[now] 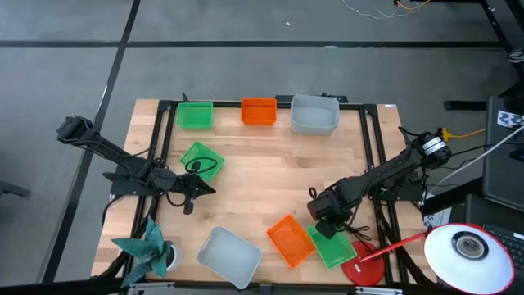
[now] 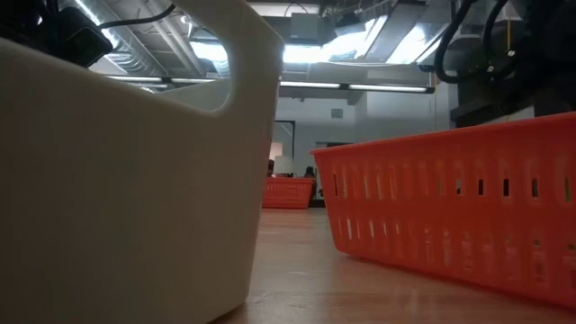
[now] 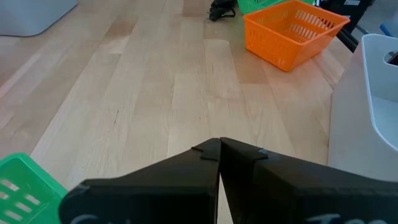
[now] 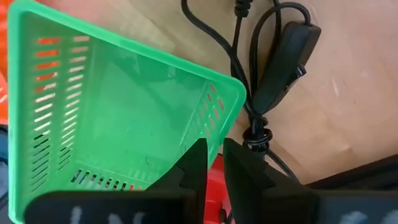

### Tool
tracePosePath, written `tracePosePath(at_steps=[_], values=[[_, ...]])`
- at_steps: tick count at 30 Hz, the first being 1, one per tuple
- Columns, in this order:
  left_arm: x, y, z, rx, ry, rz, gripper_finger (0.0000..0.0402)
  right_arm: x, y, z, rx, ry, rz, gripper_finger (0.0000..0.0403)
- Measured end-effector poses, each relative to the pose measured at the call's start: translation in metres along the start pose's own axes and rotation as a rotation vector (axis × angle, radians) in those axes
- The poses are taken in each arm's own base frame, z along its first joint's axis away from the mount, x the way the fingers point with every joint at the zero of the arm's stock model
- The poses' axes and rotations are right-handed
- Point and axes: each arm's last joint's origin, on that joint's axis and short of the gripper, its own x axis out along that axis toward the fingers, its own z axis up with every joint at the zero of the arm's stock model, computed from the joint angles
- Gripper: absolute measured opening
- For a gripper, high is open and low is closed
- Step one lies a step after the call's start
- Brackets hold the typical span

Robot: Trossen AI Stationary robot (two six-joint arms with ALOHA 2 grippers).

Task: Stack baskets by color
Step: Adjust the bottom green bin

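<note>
A: High view first, from the left edge of the wooden table (image 1: 262, 164): how far along is the sorting?

B: Partly, I'd judge. The left gripper (image 1: 199, 188) sits near the left edge, fingers pressed shut on nothing, just beside a tilted green perforated plastic basket (image 1: 201, 159). A pale grey translucent basket (image 1: 229, 256) waits at the near edge.

A: And along the far edge?

B: A green basket (image 1: 195, 115), an orange basket (image 1: 259, 111) and a pale grey basket (image 1: 315, 115) stand in a row; whether more are nested inside them I cannot tell.

A: The right side?

B: An orange slotted basket (image 1: 290, 241) lies loose near the near edge. The right gripper (image 1: 327, 230) hangs just above a green basket (image 1: 335, 247) touching it. So four baskets look unstacked.
</note>
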Motion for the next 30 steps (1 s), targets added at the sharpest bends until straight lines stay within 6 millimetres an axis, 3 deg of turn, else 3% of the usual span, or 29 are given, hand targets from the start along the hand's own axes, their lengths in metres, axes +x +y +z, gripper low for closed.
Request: tracePosePath(at_steps=[11, 19, 27, 30], values=[[0.0, 0.0, 0.0, 0.0, 0.0, 0.0, 0.0, -0.001, 0.003, 0.005, -0.015, -0.04, 0.034, 0.0052], [0.0, 0.0, 0.0, 0.002, 0.001, 0.0, 0.0, -0.003, 0.021, 0.013, -0.228, -0.114, 0.194, 0.0052], [0.0, 0.0, 0.0, 0.003, 0.002, 0.0, 0.0, 0.026, 0.024, 0.028, -0.255, 0.166, 0.209, 0.0052], [0.0, 0.0, 0.0, 0.004, 0.002, 0.0, 0.0, 0.034, 0.023, 0.038, -0.271, 0.167, 0.19, 0.0052]])
